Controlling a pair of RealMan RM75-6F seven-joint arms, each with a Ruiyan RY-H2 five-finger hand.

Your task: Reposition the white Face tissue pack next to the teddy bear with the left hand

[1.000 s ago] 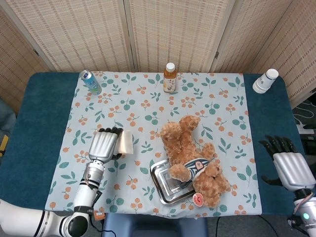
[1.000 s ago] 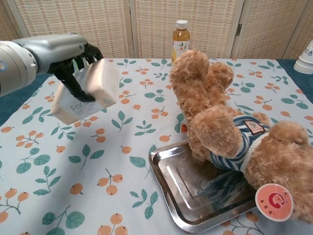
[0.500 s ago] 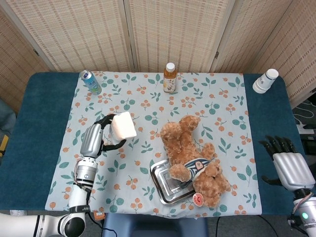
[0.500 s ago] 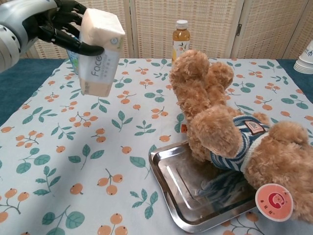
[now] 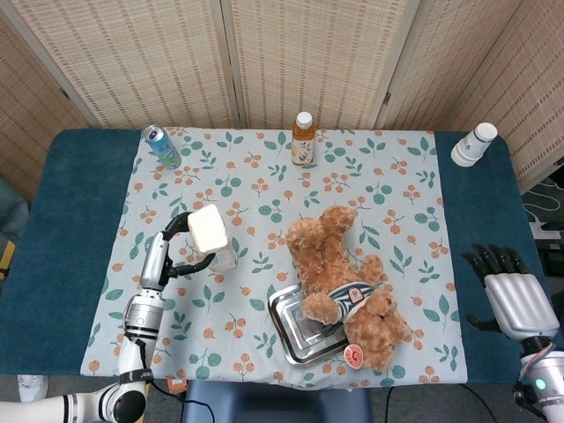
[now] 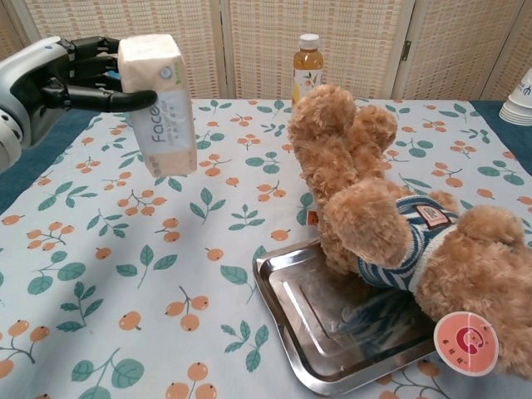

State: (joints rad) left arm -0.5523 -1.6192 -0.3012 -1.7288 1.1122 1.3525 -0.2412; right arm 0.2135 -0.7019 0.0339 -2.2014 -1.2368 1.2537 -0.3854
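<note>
While the pack (image 6: 158,104) hangs in the air, the task looks about halfway done: it has been picked up but not yet set down. Nearest the robot in the head view, the tray (image 5: 295,339) lies at the front of the cloth (image 5: 397,238), with the bear (image 5: 344,282) sprawled partly across it, its striped shirt over the tray's far corner. Off to the robot's right, the right hand (image 5: 515,295) sits over the blue table edge with its fingers spread, holding nothing and well apart from everything.

Farther in, the left hand (image 6: 62,79) grips the pack by its upper end, dark fingers (image 6: 116,100) wrapped around it, so it hangs upright and clear of the cloth. It is to the left of the bear, with a stretch of bare cloth between them.

What remains, as a judgement: carry the pack rightward toward the bear, lower it onto the cloth just beside the toy without landing on the tray, then let go.

At the far edge stand a can (image 5: 162,146), a bottle (image 5: 303,138) and cups (image 5: 474,144), none in the path.
</note>
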